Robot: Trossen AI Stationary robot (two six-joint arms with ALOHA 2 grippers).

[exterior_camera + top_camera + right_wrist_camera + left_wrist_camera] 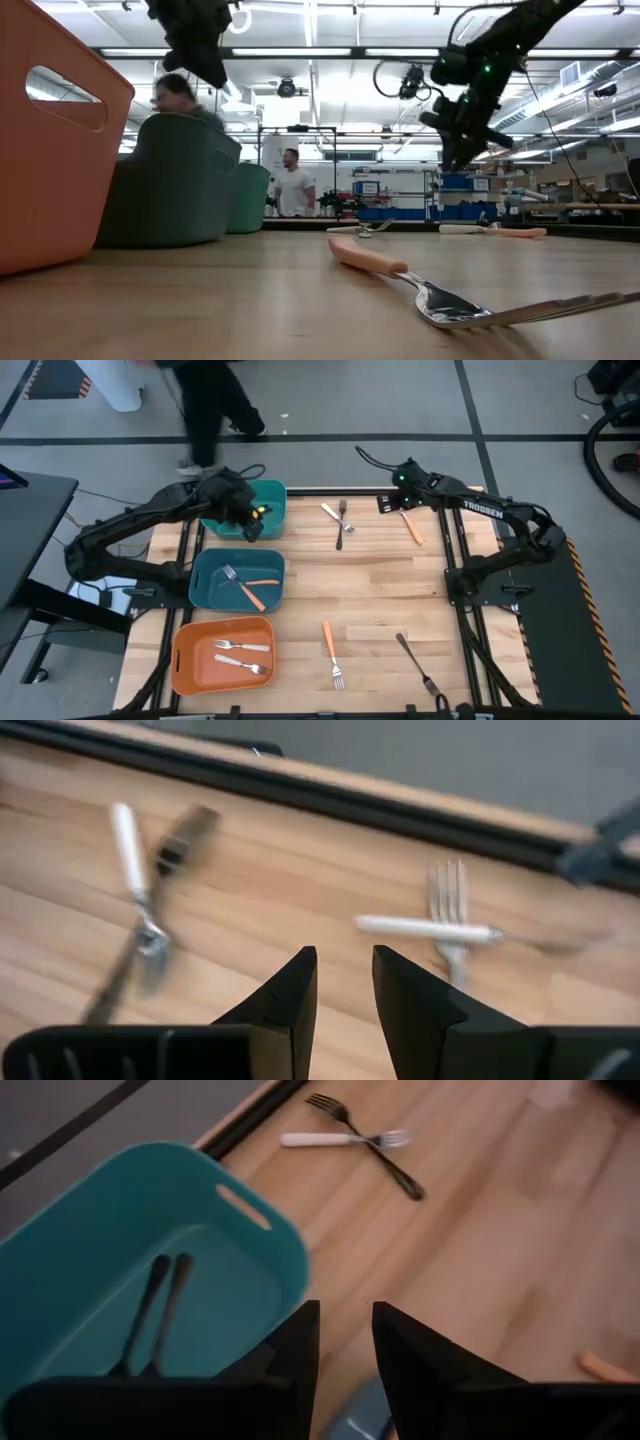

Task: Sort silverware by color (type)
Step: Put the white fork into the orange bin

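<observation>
We see the left end effector over the far teal bin, fingers slightly apart, holding nothing. The right end effector, also slightly open and empty, hovers near the crossed forks on the surface.

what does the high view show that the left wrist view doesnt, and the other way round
Only the high view shows the orange bin holding two cream-handled forks, the middle teal bin, an orange-handled fork and a black fork near the front edge, and the right hand. Only the left wrist view shows two black utensils lying inside the far teal bin. Both show that bin, the crossed black fork and cream-handled fork on the table, and the left hand.
</observation>
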